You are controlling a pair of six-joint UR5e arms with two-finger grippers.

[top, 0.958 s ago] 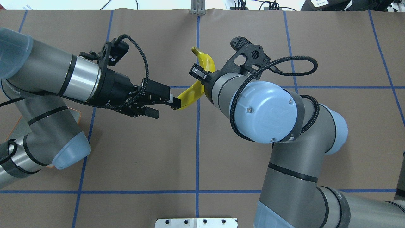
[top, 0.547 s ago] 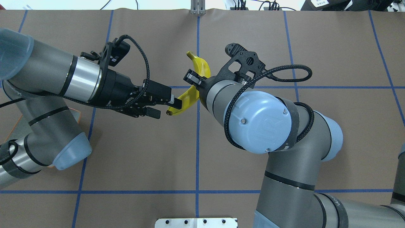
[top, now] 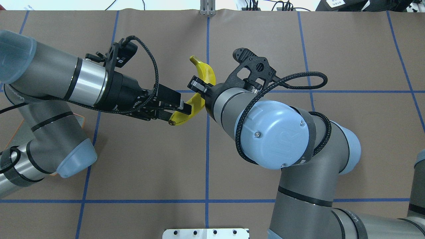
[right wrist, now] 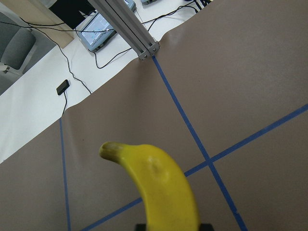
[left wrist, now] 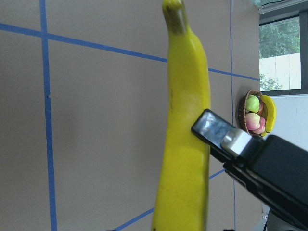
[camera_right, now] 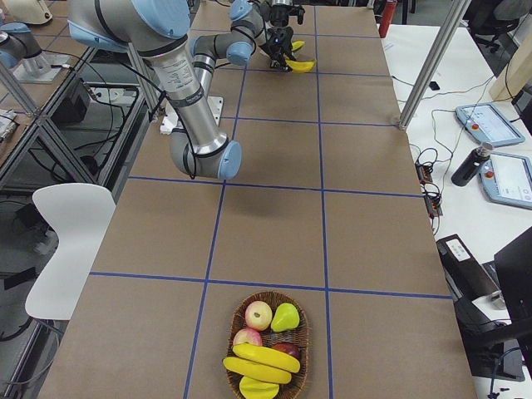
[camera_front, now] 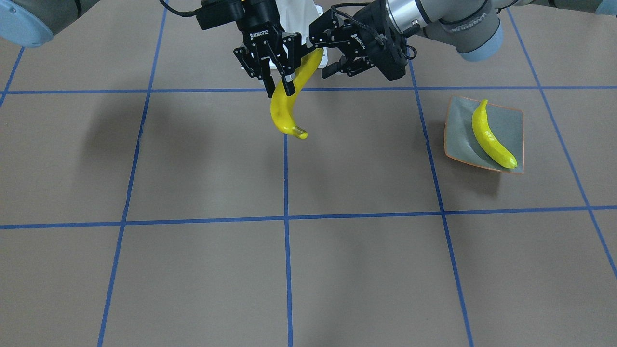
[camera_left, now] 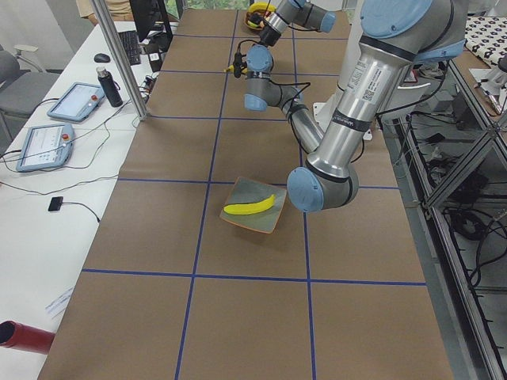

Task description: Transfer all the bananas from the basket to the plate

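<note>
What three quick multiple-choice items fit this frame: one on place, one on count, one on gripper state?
1. On the table, the plate sits:
A. toward the robot's left
B. toward the robot's right
C. dead centre

2. Bananas on the plate:
A. none
B. one
C. three

3. The right gripper is:
A. open and empty
B. shut on a held banana in the air
C. shut on the plate

Key:
1 A, the plate is at the front-facing view's right, which is the robot's left.
2 B, a lone banana lies across it.
3 B, its fingers pinch the held banana clear of the table.
</note>
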